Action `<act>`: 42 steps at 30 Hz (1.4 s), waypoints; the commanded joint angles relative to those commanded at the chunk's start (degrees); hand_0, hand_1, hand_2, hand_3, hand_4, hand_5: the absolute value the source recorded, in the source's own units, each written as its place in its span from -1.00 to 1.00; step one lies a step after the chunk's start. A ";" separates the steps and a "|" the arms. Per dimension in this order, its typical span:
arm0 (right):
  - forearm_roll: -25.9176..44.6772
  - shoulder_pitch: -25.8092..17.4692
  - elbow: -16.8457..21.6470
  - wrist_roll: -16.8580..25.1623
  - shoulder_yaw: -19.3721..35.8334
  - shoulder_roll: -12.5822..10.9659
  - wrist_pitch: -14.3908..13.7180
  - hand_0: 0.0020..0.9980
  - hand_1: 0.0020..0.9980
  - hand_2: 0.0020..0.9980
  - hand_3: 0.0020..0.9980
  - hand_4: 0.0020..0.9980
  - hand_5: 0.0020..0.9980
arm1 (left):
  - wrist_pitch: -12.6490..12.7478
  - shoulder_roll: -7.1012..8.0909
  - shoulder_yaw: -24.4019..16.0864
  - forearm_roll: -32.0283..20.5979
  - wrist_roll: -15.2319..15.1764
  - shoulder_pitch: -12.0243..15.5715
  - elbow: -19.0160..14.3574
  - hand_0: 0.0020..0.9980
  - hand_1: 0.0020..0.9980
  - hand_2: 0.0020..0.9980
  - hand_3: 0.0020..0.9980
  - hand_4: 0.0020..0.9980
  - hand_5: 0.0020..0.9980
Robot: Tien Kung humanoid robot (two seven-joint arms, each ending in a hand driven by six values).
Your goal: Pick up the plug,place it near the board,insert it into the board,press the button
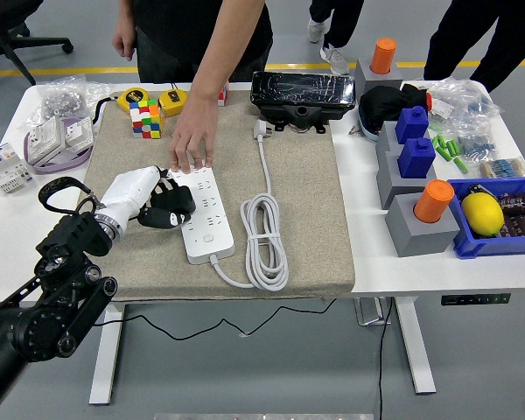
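Observation:
The white power strip [206, 214] lies lengthwise on the beige mat [302, 192]. Its white plug [261, 130] rests at the mat's far side, and its cable runs down to a coil [264, 236] right of the strip. My left hand [168, 208], white-backed with black fingers, sits against the strip's left edge with fingers curled and nothing in them. A person's hand [192, 147] reaches in from the far side and presses flat on the strip's far end. My right arm is out of view.
A black box [302, 94] stands behind the plug. A colour cube [144, 117] and yellow tape measures [173, 101] sit at the mat's far left. Grey blocks with blue and orange pieces [424, 210] and a blue bin holding a lemon [494, 214] fill the right side.

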 joint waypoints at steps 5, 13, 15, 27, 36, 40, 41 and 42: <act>0.01 0.00 0.00 0.04 0.02 -0.01 0.01 0.57 0.39 0.42 0.51 1.00 1.00 | 0.07 -0.03 0.07 -0.21 0.01 -0.05 -0.02 -0.54 -0.81 -0.67 -0.54 0.66 -0.44; 0.01 0.10 0.00 -0.02 -0.03 -0.13 -0.04 0.57 0.39 0.42 0.51 1.00 1.00 | -0.42 0.34 -0.11 -1.02 0.07 -0.47 -0.82 -0.54 -0.82 -0.68 -0.54 0.65 -0.42; 0.10 0.09 0.00 0.00 -0.02 -0.13 -0.07 0.57 0.39 0.42 0.51 1.00 1.00 | -0.73 0.53 -0.38 -1.14 0.22 -0.59 -1.69 -0.53 -0.83 -0.68 -0.54 0.64 -0.41; 0.10 -0.23 0.00 0.03 0.02 -0.04 -0.20 0.57 0.39 0.42 0.51 1.00 1.00 | -3.05 1.87 -1.87 -1.12 1.68 -0.66 -9.38 -0.53 -0.83 -0.69 -0.54 0.61 -0.36; 0.14 -0.15 0.00 -0.14 0.03 -0.14 -0.29 0.57 0.39 0.42 0.51 1.00 1.00 | -3.88 2.97 -4.33 -0.54 1.50 -0.75 -8.88 -0.52 -0.82 -0.68 -0.53 0.60 -0.35; 0.24 0.00 0.00 -0.07 0.05 -0.17 -0.30 0.57 0.39 0.42 0.51 1.00 1.00 | -3.26 3.35 -7.02 0.72 0.58 -0.98 -5.04 -0.51 -0.80 -0.67 -0.51 0.61 -0.35; 0.30 0.00 0.00 -0.05 0.01 -0.16 -0.29 0.57 0.39 0.42 0.51 1.00 1.00 | -3.08 3.38 -7.47 1.04 0.41 -0.96 -4.44 -0.51 -0.80 -0.67 -0.51 0.61 -0.35; 0.36 -0.02 0.00 -0.01 0.01 -0.15 -0.29 0.57 0.39 0.42 0.51 1.00 1.00 | -2.70 3.41 -8.16 1.34 0.09 -0.93 -3.47 -0.51 -0.80 -0.67 -0.51 0.61 -0.35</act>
